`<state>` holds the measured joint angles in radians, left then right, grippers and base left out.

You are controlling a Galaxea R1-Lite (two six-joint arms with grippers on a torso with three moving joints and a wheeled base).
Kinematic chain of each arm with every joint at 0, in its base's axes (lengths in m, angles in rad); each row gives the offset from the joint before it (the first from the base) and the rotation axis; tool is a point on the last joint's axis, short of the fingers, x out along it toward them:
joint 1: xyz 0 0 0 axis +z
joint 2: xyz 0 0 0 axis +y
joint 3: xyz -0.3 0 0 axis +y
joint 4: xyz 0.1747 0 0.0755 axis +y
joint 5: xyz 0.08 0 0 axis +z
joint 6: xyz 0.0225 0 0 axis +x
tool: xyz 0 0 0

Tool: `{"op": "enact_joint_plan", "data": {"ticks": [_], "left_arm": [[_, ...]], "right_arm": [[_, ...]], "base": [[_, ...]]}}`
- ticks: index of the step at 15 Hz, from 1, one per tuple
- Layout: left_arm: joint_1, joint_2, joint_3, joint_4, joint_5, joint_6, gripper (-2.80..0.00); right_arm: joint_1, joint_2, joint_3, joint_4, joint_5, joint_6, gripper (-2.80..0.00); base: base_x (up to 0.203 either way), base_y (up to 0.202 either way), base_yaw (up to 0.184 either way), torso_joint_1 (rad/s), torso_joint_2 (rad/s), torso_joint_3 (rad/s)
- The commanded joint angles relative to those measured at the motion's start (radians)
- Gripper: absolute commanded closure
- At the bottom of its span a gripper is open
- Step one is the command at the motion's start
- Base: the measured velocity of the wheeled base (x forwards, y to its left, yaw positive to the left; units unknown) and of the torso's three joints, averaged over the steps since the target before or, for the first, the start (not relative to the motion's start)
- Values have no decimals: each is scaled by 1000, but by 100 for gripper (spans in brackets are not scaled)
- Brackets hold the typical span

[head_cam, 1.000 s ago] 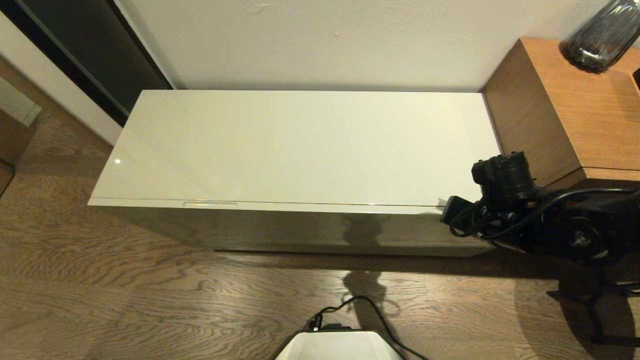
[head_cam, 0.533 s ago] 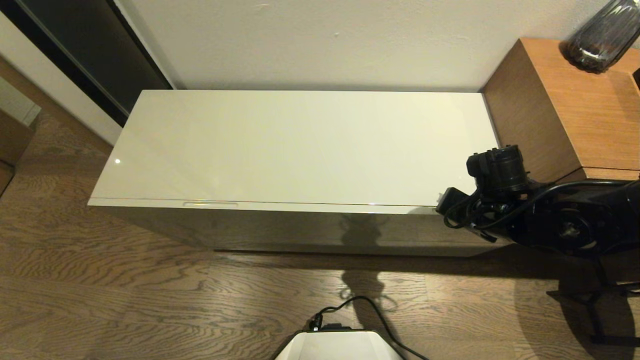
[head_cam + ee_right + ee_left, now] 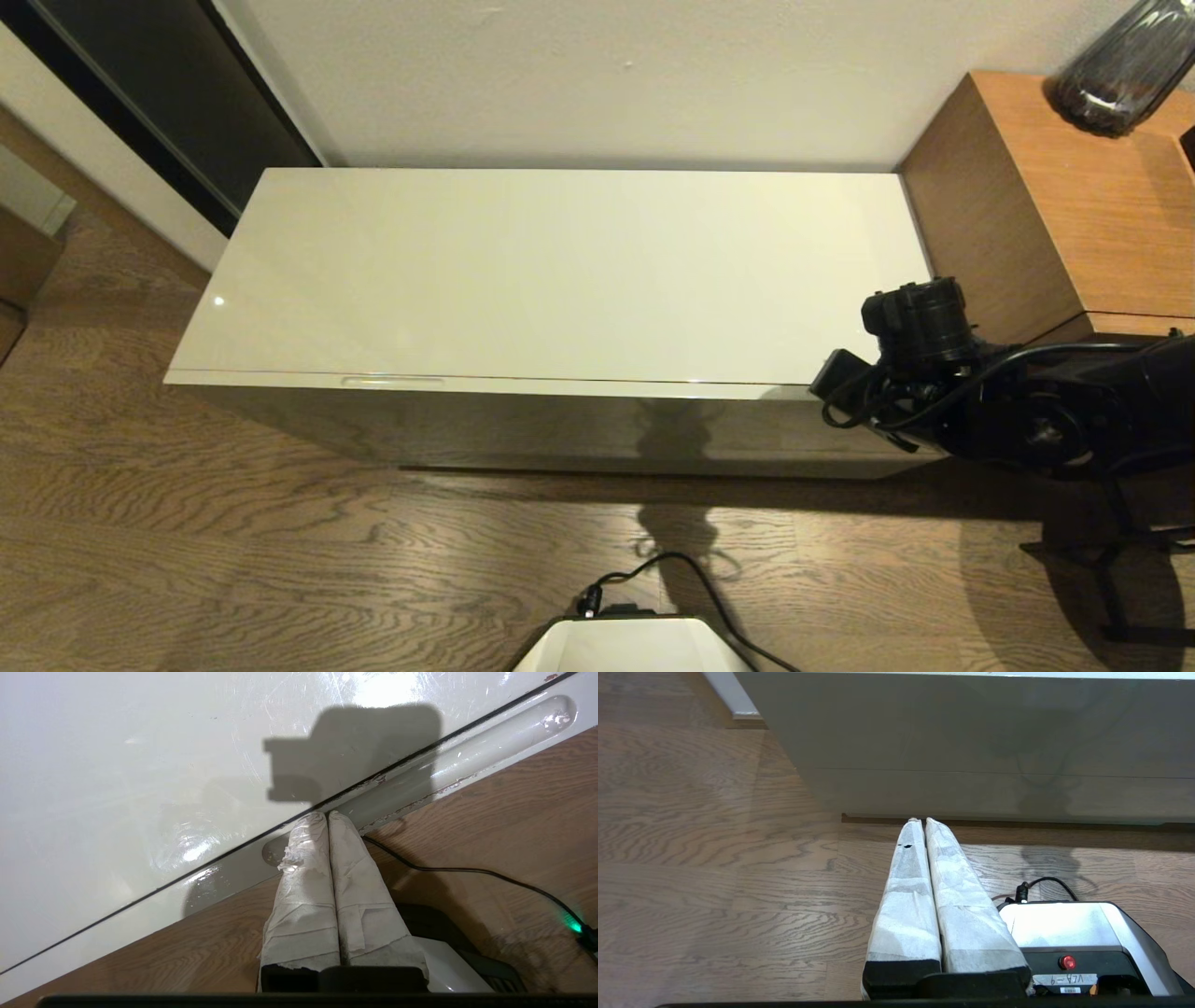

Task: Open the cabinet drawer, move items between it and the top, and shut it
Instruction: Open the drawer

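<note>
The cabinet drawer (image 3: 523,385) sits closed along the lower middle of the head view, under the top (image 3: 560,271). The right gripper (image 3: 327,814), fingers pressed together, hovers over its handle slot (image 3: 420,765) at lower right. The left gripper (image 3: 920,820), fingers together, hangs low above the floor (image 3: 714,858).

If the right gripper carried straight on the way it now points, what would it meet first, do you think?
The right gripper, fingers shut, points at the recessed handle slot on the cabinet drawer front edge. It would probably meet that slot first; its tips look almost there, though depth is unclear.

small upside-down label "VLA-9" on the robot base (image 3: 1069,952) beneath a red button (image 3: 1067,962)
</note>
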<state>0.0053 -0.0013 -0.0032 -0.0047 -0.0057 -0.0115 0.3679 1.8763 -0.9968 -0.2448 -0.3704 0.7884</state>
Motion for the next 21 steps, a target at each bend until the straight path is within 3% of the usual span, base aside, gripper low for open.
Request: {"op": "enact_joint_plan", "data": {"ticks": [1,12,21], "left_arm": [[1,1,0,0,0,-1,0],[1,1,0,0,0,-1,0],[1,1,0,0,0,-1,0]], "right_arm": [[-7,24,0,4,-2,8,0],[-7,31,32,107,36,38,0],[-28,-90,67,281,252,46,0]], "base": [[0,0,0,0,0,0],[0,0,0,0,0,0],[0,0,0,0,0,0]]}}
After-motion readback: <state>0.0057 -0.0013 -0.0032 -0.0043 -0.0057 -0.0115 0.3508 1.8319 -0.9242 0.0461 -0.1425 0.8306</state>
